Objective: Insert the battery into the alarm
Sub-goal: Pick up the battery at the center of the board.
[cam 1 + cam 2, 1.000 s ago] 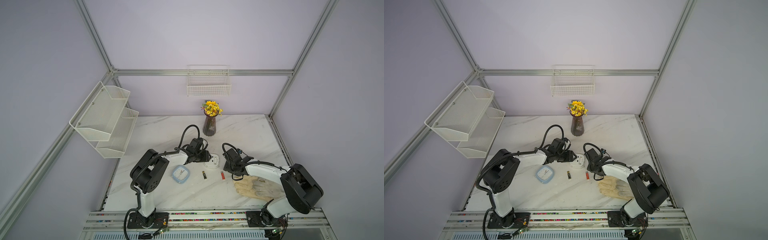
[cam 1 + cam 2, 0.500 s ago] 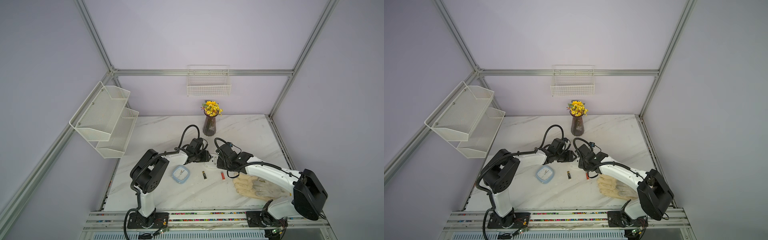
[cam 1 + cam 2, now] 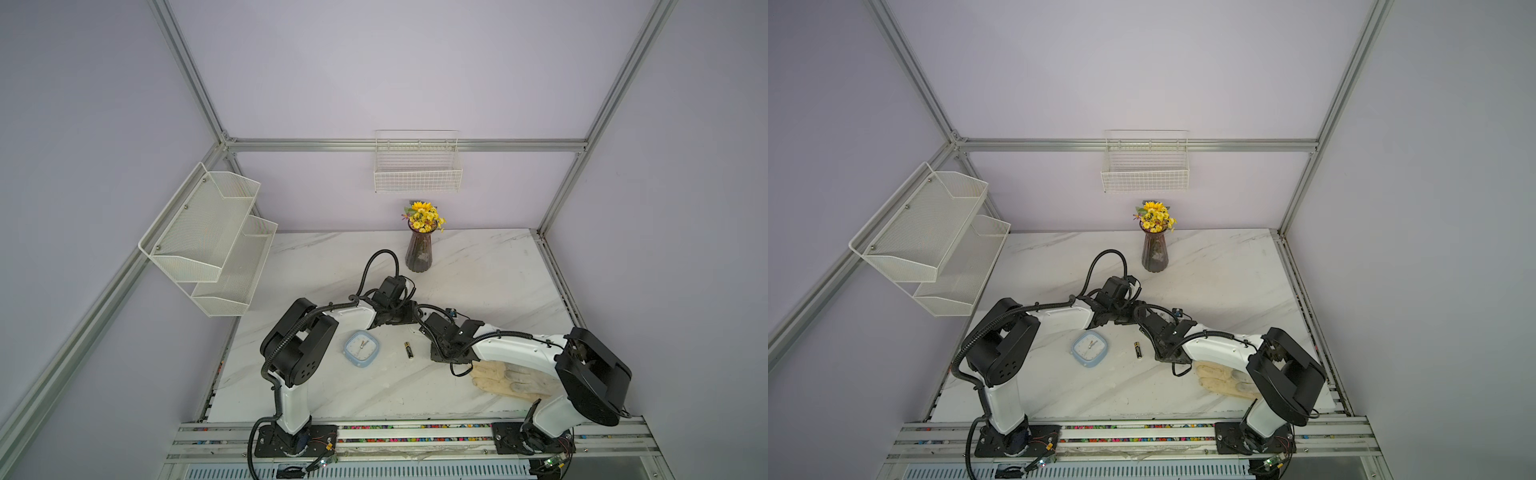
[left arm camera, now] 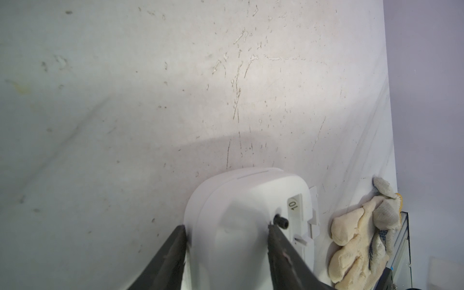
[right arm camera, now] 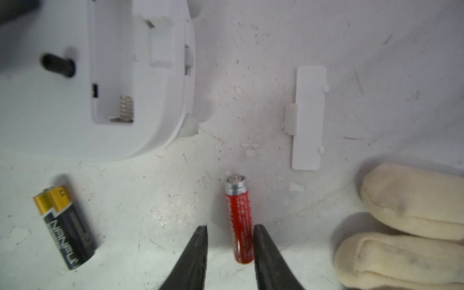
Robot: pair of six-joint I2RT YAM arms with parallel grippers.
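Observation:
My left gripper (image 4: 227,227) is shut on the white alarm (image 4: 246,200), one finger outside its edge and the other over its back. In the right wrist view the alarm (image 5: 50,125) lies back up, and its open battery compartment (image 5: 113,75) shows a spring. A red battery (image 5: 238,221) lies on the table between the fingers of my right gripper (image 5: 231,227), which is open. The battery sits against one finger, with a gap to the other. A black-and-gold battery (image 5: 65,226) lies loose nearby and shows in both top views (image 3: 409,349) (image 3: 1137,349). My right arm hides the red battery there.
The white compartment cover (image 5: 307,118) lies loose beside the alarm. A cream work glove (image 3: 511,378) lies under my right arm. A blue clock (image 3: 360,348) lies face up near my left arm, and a vase of yellow flowers (image 3: 419,253) stands behind it. Wire shelves hang at the left wall.
My right arm has swung in toward the alarm and come down over the red battery, and its jaws have narrowed. The left arm and the alarm have not moved.

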